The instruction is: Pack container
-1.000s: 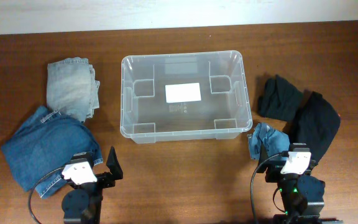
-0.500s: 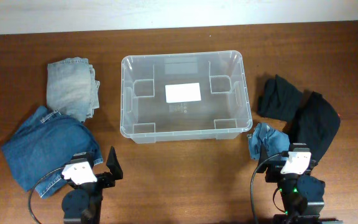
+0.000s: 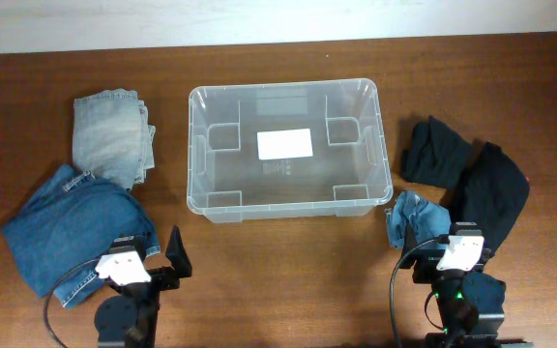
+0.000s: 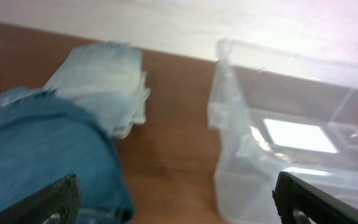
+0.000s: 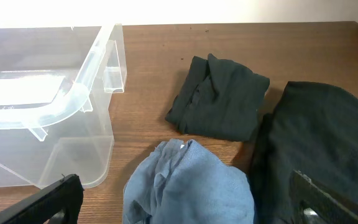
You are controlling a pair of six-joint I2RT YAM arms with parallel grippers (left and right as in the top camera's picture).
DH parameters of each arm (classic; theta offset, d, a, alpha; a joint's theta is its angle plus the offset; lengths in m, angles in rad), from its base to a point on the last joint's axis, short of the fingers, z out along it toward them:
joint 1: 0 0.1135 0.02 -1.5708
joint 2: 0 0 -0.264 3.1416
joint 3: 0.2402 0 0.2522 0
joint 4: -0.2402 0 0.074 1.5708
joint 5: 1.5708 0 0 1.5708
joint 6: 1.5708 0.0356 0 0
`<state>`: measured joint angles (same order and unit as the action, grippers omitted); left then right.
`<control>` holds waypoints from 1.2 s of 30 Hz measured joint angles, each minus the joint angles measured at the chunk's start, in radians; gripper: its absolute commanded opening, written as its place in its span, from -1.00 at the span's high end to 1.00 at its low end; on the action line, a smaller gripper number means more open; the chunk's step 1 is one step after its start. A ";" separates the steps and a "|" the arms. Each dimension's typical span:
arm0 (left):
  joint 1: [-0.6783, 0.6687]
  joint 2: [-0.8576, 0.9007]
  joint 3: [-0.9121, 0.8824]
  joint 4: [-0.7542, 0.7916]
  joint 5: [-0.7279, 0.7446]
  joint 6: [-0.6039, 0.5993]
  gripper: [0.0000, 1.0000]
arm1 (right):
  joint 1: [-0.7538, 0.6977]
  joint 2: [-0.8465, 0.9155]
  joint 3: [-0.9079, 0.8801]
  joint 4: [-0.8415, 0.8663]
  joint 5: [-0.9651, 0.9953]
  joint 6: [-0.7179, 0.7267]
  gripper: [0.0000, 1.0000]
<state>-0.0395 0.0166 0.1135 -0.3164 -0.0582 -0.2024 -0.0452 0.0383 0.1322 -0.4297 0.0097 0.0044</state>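
Note:
The clear plastic container (image 3: 284, 151) stands empty at the table's middle, a white label on its base; it also shows in the left wrist view (image 4: 284, 155) and the right wrist view (image 5: 48, 112). My left gripper (image 3: 153, 259) is open and empty at the front left, beside dark blue jeans (image 3: 71, 220). My right gripper (image 3: 448, 249) is open and empty at the front right, its fingers above a crumpled light blue cloth (image 5: 188, 186).
Folded pale denim (image 3: 112, 135) lies at the back left. A folded black garment (image 3: 433, 150) and a larger black garment (image 3: 491, 198) lie right of the container. A white wall edge runs along the table's far side.

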 measured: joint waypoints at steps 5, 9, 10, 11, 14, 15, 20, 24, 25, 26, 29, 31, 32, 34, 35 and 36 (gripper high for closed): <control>0.001 0.000 0.000 0.011 0.157 -0.002 -0.99 | 0.000 0.000 0.000 0.000 0.000 0.000 -0.97; 0.001 0.034 0.070 -0.082 0.170 -0.079 -0.99 | 0.000 0.000 0.000 0.000 0.000 0.000 -0.97; 0.001 0.074 0.122 -0.113 0.154 -0.096 -0.99 | 0.000 0.000 0.000 -0.001 0.000 0.000 -0.97; 0.001 0.135 0.206 -0.174 0.136 -0.108 -0.99 | 0.000 0.000 0.000 0.000 -0.001 0.000 -0.97; 0.001 0.417 0.542 -0.328 0.088 -0.104 -0.99 | 0.000 0.000 0.000 0.001 0.000 0.000 -0.97; 0.003 0.513 0.661 -0.408 0.078 -0.085 -0.99 | 0.000 0.000 0.000 0.000 -0.001 0.000 -0.97; 0.006 0.920 1.070 -0.576 0.051 0.082 -0.99 | 0.000 0.000 0.000 0.001 -0.002 0.000 -0.97; 0.109 1.144 1.210 -0.696 0.024 0.111 -0.99 | 0.000 0.000 0.000 0.000 -0.003 0.000 -0.97; 0.187 1.206 1.219 -0.726 0.024 0.097 -0.99 | 0.000 0.000 0.000 0.000 -0.003 0.000 -0.97; 0.243 1.242 1.221 -0.747 0.047 0.092 -0.99 | 0.000 0.000 0.000 0.000 -0.003 0.000 -0.97; 0.479 1.365 1.224 -0.795 0.121 0.088 -0.99 | 0.000 0.000 0.000 0.000 -0.003 0.000 -0.97; 0.618 1.448 1.224 -0.806 0.185 0.108 -0.99 | 0.000 0.000 0.000 0.000 -0.003 0.000 -0.97; 0.703 1.506 1.225 -0.809 0.233 0.134 -0.98 | 0.000 0.000 0.000 0.001 -0.003 0.000 -0.97; 0.808 1.594 1.225 -0.801 0.299 0.174 -0.96 | 0.000 0.000 0.000 0.001 -0.003 0.000 -0.97; 0.841 1.631 1.226 -0.790 0.329 0.187 -0.89 | 0.000 0.000 0.000 0.000 -0.003 0.000 -0.97; 0.882 1.685 1.233 -0.772 0.360 0.201 -0.80 | 0.000 0.000 0.000 0.001 -0.003 0.000 -0.97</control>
<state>0.8421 1.7016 1.3460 -1.0889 0.3023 -0.0010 -0.0456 0.0383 0.1322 -0.4290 0.0067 0.0044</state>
